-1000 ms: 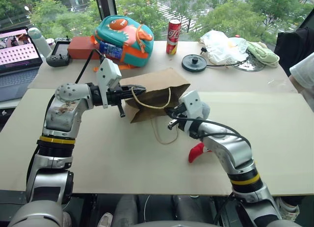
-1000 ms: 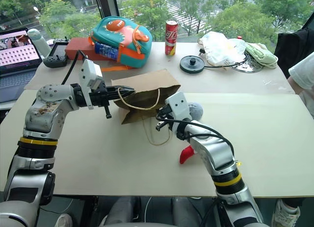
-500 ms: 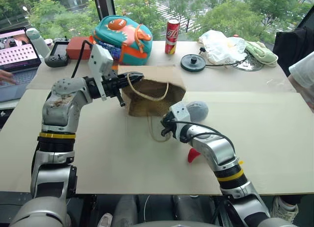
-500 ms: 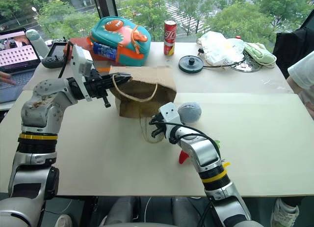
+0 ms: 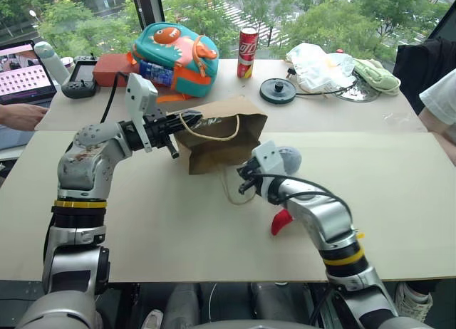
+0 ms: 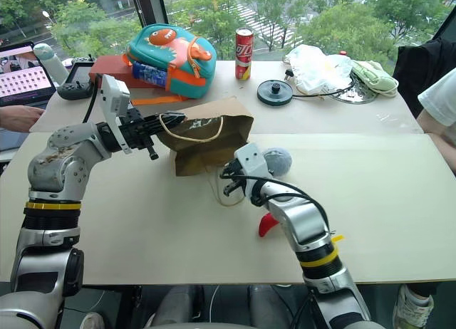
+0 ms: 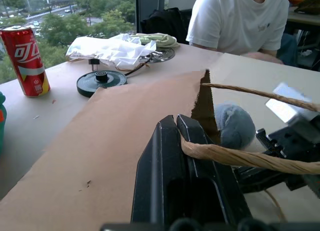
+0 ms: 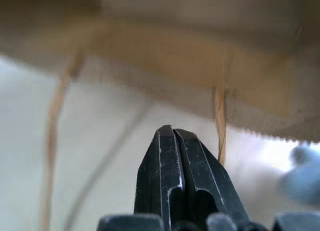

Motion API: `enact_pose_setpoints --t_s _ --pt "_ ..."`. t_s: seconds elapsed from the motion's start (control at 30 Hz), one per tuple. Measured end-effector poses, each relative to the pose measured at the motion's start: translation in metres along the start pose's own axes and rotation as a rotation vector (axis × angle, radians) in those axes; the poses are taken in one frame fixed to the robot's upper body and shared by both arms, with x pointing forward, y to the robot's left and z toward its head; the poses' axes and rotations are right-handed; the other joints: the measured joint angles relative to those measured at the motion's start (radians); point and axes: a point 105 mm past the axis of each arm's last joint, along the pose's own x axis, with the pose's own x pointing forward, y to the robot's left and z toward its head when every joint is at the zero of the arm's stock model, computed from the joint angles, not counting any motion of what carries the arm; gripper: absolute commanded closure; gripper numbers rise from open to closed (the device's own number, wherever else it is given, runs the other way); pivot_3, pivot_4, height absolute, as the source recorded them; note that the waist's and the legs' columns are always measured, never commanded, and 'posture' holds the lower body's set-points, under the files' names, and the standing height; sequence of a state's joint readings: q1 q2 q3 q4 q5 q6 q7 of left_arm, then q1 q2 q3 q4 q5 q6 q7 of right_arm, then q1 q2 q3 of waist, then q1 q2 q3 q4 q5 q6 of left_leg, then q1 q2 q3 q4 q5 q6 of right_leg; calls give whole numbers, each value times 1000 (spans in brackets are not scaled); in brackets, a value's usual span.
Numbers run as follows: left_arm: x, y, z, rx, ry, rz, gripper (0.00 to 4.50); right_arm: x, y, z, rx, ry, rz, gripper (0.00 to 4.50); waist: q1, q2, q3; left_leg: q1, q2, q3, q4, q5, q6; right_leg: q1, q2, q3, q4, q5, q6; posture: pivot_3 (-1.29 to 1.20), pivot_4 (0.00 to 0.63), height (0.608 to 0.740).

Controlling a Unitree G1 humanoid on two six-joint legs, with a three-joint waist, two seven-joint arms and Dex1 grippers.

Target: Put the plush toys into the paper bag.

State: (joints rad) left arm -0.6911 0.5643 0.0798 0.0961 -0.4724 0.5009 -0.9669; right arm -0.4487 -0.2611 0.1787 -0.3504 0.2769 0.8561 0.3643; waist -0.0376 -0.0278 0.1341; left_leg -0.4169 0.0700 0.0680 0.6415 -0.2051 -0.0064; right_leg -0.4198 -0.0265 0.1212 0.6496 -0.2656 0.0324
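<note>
A: The paper bag (image 5: 221, 140) lies on its side on the surface (image 5: 399, 201), mouth toward the robot. In the head view the left hand (image 5: 191, 122) has its fingers pinched together on the upper twine handle (image 5: 210, 137), holding that edge up. The right hand (image 5: 246, 181) hangs just before the mouth, fingers together on nothing I can make out.

B: And the toys?

A: The puffer fish (image 5: 288, 158) sits just behind the right hand, beside the bag; the chili pepper (image 5: 281, 220) lies under the right forearm. Both are outside.

B: The left wrist view?

A: Twine across the closed fingers, the fish beyond the bag's edge. The right wrist view has shut fingers facing the lower rim.

B: So the mouth is being opened. Next?

A: Probably spreading the lower edge, then grasping the fish. Half a second ago the mouth gaped wider and the right hand sat lower.
</note>
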Motion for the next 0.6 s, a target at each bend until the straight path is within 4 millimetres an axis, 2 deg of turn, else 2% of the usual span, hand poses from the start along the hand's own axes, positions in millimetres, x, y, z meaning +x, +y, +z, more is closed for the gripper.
enact_pose_setpoints --t_s 0.1,0.2,0.27,0.33,0.37,0.43,0.6 --pt "-1 -1 -3 -3 5 4 4500 -17 8 32 9 -112 70 4474 0 0 0 0 0 0 0 0 0 0 0 0 0 0 0 0 150 728" --pt "-2 -2 -7 -9 11 10 4500 -29 11 42 48 -132 104 4474 -2 0 0 0 0 0 0 0 0 0 0 0 0 0 0 0 150 728" --pt "-2 -2 -7 -7 11 11 4500 -31 3 44 59 -129 64 4474 -1 0 0 0 0 0 0 0 0 0 0 0 0 0 0 0 150 728" --pt "-2 -3 -6 -4 8 8 4500 -33 -15 43 55 -112 -22 3992 -1 0 0 0 0 0 0 0 0 1 0 0 0 0 0 0 150 728" --pt "-2 -4 -6 -1 8 9 4500 -37 -32 39 62 -95 -99 3737 1 0 0 0 0 0 0 0 0 1 0 0 0 0 0 0 150 728" --pt "-2 -4 -6 -5 6 8 4500 -45 -59 23 80 -36 -211 3089 3 0 0 0 0 0 -1 0 0 1 0 0 -1 0 0 0 150 728" --pt "-2 -4 -6 -7 2 7 4500 -53 -85 -6 104 76 -322 1366 -5 0 0 0 0 0 -1 0 0 0 0 1 -1 0 0 0 150 728"
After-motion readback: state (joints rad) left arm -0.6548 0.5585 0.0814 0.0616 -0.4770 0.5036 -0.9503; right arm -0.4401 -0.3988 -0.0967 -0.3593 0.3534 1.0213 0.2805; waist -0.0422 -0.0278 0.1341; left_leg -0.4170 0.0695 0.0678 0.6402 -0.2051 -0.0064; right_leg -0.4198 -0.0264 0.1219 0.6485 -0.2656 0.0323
